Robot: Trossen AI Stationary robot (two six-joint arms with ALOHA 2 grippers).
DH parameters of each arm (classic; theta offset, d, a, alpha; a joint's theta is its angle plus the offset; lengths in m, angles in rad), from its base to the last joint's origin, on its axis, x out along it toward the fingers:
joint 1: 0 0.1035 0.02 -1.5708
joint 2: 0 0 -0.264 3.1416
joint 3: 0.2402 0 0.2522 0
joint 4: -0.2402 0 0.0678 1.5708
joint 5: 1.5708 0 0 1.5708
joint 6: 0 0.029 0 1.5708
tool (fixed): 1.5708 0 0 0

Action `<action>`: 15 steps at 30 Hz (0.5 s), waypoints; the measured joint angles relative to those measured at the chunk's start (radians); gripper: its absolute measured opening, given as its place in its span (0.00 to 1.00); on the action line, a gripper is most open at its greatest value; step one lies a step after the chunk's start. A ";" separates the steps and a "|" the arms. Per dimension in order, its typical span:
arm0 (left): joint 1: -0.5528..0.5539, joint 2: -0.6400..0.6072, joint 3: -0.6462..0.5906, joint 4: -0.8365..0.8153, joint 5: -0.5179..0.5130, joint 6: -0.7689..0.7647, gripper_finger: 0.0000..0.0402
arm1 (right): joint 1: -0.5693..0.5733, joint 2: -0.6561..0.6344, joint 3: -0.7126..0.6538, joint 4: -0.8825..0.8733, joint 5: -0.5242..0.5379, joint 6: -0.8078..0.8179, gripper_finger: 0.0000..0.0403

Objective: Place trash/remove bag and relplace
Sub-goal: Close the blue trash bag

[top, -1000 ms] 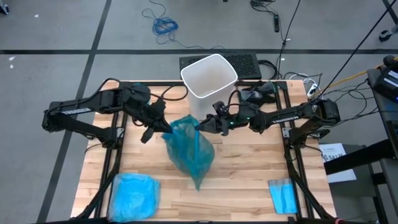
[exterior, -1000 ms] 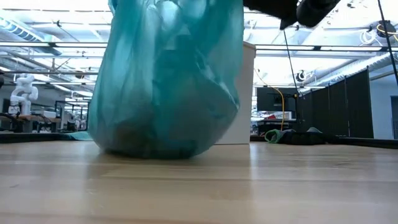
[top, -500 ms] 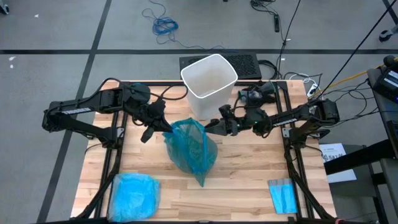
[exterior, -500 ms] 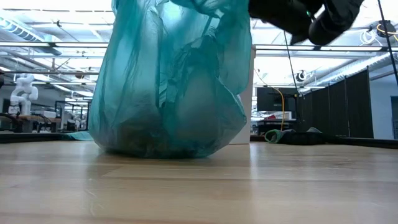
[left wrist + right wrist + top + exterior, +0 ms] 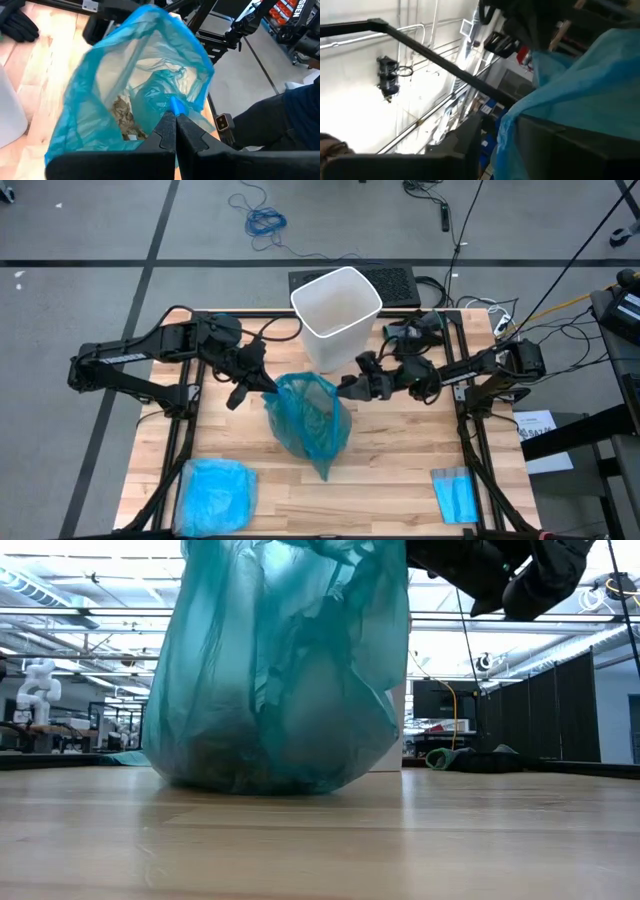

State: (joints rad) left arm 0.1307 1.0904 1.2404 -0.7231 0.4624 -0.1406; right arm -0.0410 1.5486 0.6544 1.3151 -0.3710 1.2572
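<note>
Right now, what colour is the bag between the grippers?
Translucent teal-green; the bag shows best in the low view.

text: none legible | labels: none legible | numbers: none

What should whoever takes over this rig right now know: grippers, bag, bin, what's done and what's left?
Left gripper: shut on the bag's rim, on the bag's left side.
Right gripper: at the opposite rim; the right wrist view shows teal plastic between its fingers, and it is still closing on it.
Bag: out of the bin, standing on the table, mouth open, trash inside.
White bin: behind the bag, no liner.
Left: set the bag aside, fit a new liner; folded blue sheet and pale blue bag at the table's near edge.
</note>
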 joint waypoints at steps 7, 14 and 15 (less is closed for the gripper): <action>0.000 0.000 0.000 0.000 -0.004 0.000 0.00 | 0.004 0.000 0.000 0.015 -0.027 0.012 0.16; 0.000 0.000 0.000 0.000 -0.004 0.000 0.00 | 0.025 0.000 0.000 -0.021 -0.093 0.019 0.17; 0.000 0.000 0.000 0.000 -0.004 0.000 0.00 | 0.027 0.000 0.000 -0.020 -0.093 0.018 0.18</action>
State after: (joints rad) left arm 0.1307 1.0904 1.2404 -0.7235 0.4581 -0.1406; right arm -0.0141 1.5486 0.6544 1.2948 -0.4639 1.2755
